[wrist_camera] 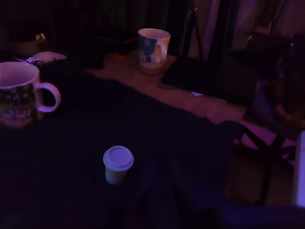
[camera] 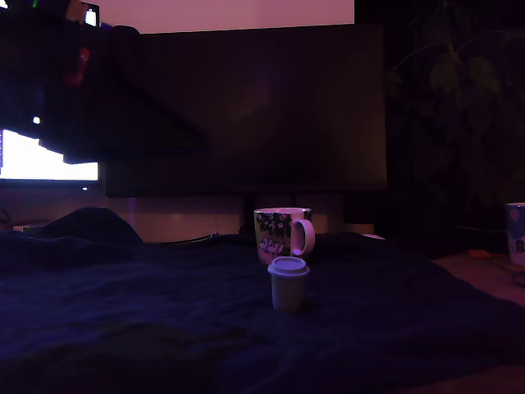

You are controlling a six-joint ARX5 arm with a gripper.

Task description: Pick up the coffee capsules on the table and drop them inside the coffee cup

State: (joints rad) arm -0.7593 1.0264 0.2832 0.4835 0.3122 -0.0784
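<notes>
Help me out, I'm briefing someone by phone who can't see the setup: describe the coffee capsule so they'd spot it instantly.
Start from the dark navy cloth table. Near its middle stands a white floral mug with a loop handle. Just in front of it in the exterior view, standing apart and upright, is the coffee capsule: a small pale tapered pod, shorter than the mug, handleless, with a flat round rim on top.

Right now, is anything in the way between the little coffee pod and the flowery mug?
Nothing visible. The pod stands upright on the dark cloth, apart from the mug, and only bare cloth lies between them. The other cup sits far off.
</notes>
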